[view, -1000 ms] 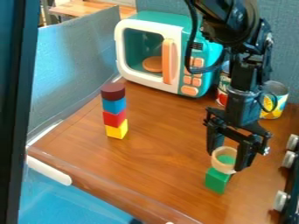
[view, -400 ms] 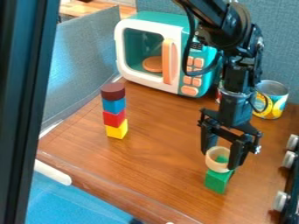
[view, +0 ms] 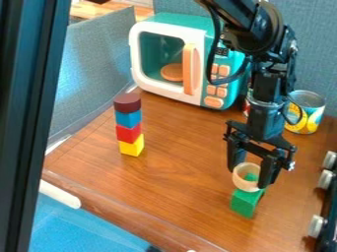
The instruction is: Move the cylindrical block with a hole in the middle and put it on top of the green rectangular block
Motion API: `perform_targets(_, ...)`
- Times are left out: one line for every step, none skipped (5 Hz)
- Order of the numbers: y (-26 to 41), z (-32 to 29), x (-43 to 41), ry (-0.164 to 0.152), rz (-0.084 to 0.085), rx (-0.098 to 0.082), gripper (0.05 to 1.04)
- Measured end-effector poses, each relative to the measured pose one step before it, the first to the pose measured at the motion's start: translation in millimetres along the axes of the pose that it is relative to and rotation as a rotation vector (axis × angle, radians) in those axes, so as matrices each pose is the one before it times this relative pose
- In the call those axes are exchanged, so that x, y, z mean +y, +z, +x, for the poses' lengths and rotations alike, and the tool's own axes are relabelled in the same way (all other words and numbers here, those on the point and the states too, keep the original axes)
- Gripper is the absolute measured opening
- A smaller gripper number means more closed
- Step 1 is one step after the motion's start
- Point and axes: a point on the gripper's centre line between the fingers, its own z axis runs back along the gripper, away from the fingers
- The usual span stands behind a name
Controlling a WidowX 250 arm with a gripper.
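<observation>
Ring [view: 245,186] and my gripper [view: 249,178] shifted toward view's left since first frame; green block [view: 243,203] unmoved. Ring gripped between my fingers, hole facing up, at block's top; contact unclear. Next, I judge: centre, settle down, release.

End effector [view: 249,179] grips wooden ring [view: 244,185] at top of green block [view: 245,204], contact unclear. Separate stack on tabletop [view: 178,187]: maroon cylinder [view: 127,103], then blue [view: 128,118], red [view: 128,133], yellow blocks [view: 131,146]. Toy microwave [view: 187,22] stands behind.
</observation>
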Motion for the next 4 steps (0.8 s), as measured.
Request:
perform_targets(2.82, 2.88, 0.93, 0.0116, 0.0093, -0.0104, 0.777)
perform_targets(-5.99, -0.83, 0.28, 0.0027, -0.0032, 0.0181, 0.777)
perform_targets(-0.04, 0.55, -0.43, 0.0000, 0.0008, -0.0029, 0.777)
perform_targets(-1.16, 0.25, -5.89, -0.0165, 0.0014, 0.0030, 0.777)
